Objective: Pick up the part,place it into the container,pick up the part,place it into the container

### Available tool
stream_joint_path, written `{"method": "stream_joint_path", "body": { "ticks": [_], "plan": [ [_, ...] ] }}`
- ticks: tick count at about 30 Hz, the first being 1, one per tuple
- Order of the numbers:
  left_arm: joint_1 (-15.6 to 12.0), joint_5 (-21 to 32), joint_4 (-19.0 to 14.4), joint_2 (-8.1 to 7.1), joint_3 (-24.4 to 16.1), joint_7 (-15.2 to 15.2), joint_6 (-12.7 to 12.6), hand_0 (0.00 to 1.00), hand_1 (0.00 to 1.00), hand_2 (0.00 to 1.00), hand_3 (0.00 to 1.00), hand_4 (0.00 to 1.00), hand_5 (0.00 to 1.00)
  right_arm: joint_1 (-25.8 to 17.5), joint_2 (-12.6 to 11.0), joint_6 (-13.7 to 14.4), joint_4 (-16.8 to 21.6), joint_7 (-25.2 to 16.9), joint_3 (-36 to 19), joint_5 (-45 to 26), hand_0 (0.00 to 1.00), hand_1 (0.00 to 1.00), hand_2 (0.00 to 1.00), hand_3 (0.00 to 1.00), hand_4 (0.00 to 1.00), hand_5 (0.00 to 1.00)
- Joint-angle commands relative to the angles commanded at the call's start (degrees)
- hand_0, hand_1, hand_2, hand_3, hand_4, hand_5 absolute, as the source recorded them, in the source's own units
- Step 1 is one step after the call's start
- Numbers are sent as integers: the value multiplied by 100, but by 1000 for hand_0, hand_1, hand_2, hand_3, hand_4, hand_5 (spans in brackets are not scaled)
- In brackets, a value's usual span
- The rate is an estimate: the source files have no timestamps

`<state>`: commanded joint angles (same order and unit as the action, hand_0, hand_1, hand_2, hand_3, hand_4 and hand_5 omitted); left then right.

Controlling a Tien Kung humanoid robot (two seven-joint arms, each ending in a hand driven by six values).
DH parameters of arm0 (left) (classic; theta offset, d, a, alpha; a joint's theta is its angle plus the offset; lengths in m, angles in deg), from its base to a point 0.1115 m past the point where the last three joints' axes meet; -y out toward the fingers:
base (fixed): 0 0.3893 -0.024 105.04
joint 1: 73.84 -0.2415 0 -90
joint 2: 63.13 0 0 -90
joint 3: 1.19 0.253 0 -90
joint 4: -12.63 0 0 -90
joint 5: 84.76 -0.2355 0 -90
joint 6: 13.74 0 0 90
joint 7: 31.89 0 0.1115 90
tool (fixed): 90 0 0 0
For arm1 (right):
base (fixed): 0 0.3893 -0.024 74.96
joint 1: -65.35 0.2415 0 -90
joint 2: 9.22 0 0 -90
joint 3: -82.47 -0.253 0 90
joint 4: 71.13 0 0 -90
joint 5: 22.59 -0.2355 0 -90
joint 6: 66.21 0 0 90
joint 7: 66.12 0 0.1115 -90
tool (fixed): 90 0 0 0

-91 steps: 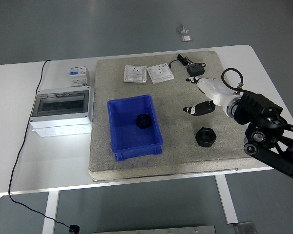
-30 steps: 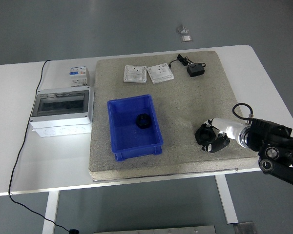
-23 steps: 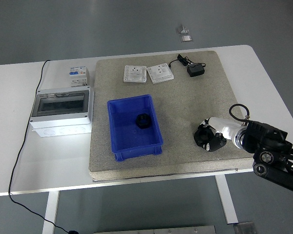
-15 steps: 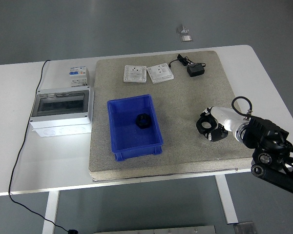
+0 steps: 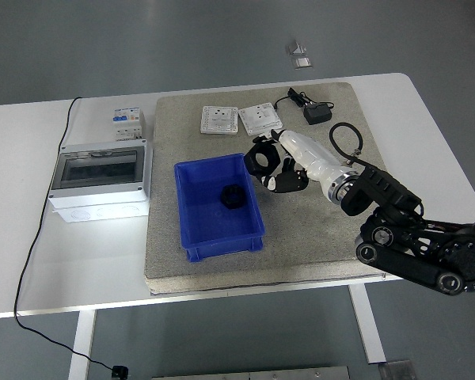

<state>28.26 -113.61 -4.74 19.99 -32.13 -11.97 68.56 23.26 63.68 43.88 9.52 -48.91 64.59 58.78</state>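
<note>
Right hand [image 5: 275, 162] moved left w/ nut [image 5: 260, 157], fingers clamped, beside blue bin [image 5: 191, 207].

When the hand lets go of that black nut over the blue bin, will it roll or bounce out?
The black nut, held in the right hand, looks rigid and faceted, so it probably won't roll far. The blue bin has raised walls that likely contain it. It may knock the nut already inside.

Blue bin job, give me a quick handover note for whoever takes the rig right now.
Right hand: shut on the second black nut, held just right of the blue bin's far right corner.
Left hand: not in view.
Done: the first black nut lies inside the bin.
Left: carry the held nut over the bin and release it.
</note>
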Motion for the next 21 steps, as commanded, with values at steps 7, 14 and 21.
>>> {"method": "stream_joint_path", "body": {
  "ticks": [7,14,21],
  "plan": [
    [16,65,-6,1,26,-2,-2,642,652,683,595,633,660,306,336,-609,-300,105,189,778,823,819,853,958,660,78],
    [14,107,-11,3,44,0,-2,642,652,683,597,639,666,394,438,-666,-468,60,136,1417,998,998,998,998,751,162],
    [2,90,-14,-16,26,19,7,642,652,682,596,641,666,390,392,-298,-314,-387,-242,1707,998,981,998,998,786,205]
  ]
}}
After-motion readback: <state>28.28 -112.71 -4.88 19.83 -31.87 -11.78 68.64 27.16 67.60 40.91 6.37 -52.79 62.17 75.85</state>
